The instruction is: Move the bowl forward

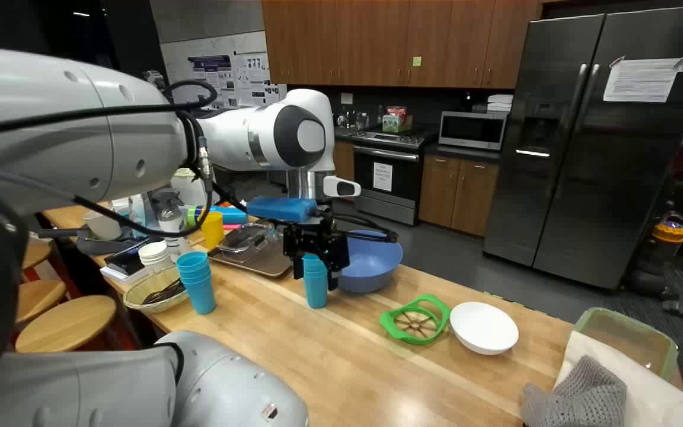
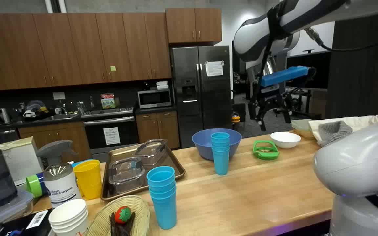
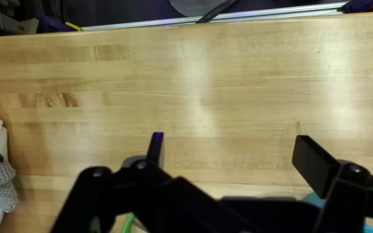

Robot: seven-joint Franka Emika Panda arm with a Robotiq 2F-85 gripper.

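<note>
Spread gripper (image 3: 229,145), broad tabletop (image 3: 202,97) below, blue bowl (image 1: 371,276) near far edge (image 1: 448,287)

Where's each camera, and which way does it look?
In an exterior view: beside the arm, large in frame, facing the stove.
In an exterior view: by the basket, facing the fridge; arm at picture right.
Wrist view: mounted by the gripper, visible and open, facing down at the table.
Both exterior views share the bowl and gripper.
</note>
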